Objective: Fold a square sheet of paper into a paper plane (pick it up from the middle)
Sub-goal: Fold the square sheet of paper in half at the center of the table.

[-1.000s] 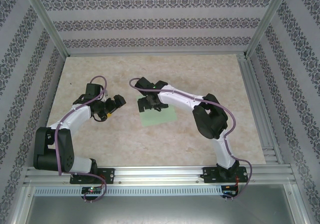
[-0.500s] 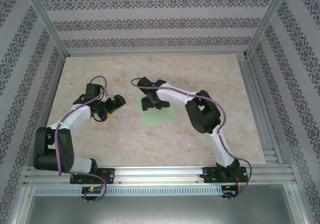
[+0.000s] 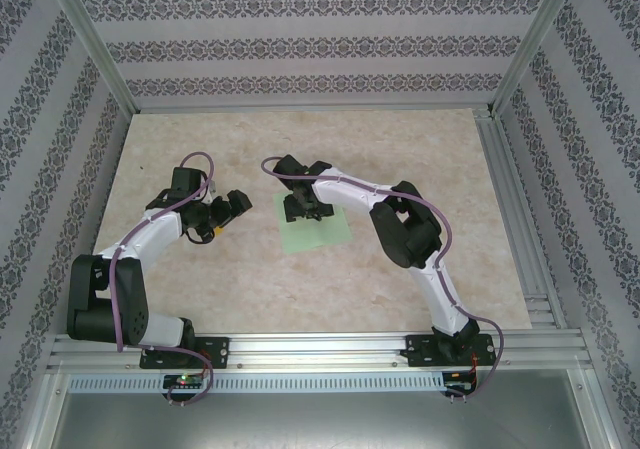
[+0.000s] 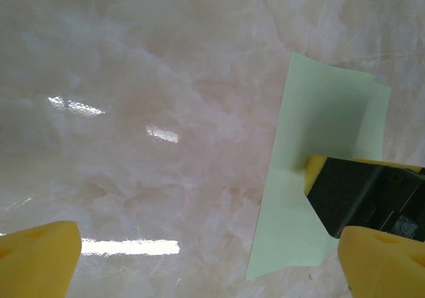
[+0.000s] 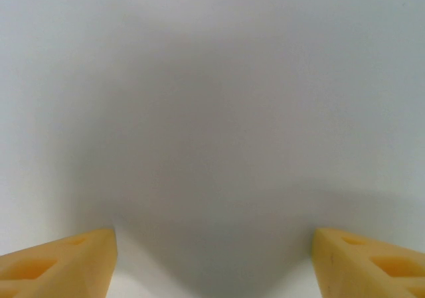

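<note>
A: Left side first, pls. Where are the left fingers (image 3: 232,206) vs. the square sheet of paper (image 3: 325,231)?

B: Just left of the sheet, apart from it, above bare tabletop (image 3: 400,149). They are spread wide and hold nothing. In the left wrist cam the two yellow pads (image 4: 36,258) sit at the lower corners, w/ tabletop between them.

A: OK. And the sheet itself?

B: Pale green, lying flat on the tabletop. From the left fingers it is seen to the right and a bit ahead.

A: Then the right fingers (image 3: 300,209)?

B: Over the sheet, near its middle, pointing down at it. They stand apart. In the right wrist cam the plain paper runs between both pads and nothing is pinched. In the left wrist cam one yellow tip seems to touch the paper. If it really presses, I cannot tell.
</note>
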Controlling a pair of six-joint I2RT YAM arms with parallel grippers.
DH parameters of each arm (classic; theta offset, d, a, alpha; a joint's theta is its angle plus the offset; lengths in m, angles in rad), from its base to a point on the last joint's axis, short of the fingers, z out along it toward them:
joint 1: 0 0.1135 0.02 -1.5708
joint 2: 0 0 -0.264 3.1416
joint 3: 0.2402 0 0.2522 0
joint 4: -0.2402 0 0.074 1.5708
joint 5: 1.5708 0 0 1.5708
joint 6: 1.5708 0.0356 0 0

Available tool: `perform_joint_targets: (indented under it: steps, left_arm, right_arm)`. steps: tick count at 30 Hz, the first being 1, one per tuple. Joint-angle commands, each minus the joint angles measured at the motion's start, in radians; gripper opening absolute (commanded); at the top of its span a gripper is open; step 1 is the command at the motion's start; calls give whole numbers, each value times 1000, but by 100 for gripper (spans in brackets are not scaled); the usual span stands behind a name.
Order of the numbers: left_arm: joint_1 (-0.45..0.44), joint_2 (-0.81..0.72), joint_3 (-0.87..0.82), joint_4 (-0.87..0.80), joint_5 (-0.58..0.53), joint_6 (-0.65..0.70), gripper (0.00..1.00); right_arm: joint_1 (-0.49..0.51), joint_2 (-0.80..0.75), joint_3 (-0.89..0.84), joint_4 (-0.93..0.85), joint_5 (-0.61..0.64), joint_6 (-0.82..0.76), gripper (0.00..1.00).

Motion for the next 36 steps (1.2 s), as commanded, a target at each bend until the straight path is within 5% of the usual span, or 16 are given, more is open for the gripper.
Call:
perform_joint_targets:
  steps: [1, 8, 17, 26, 36]
  left_arm:
    - [13, -5, -15, 8, 10, 4, 100]
    - [12, -4, -17, 15, 18, 2, 100]
    - [-1, -3, -33, 58, 49, -13, 95]
    - [-74, 1, -35, 150, 81, -41, 81]
    - [-172, 58, -17, 236, 105, -56, 64]
  right_arm:
    - [-8, 30, -48, -9, -28, 7, 73]
    - [-9, -63, -73, 62, -72, 6, 58]
    - [-24, -300, -260, 407, -450, 64, 30]
    - [-82, -335, -426, 600, -630, 147, 28]
    - [-123, -271, -497, 586, -608, 107, 31]
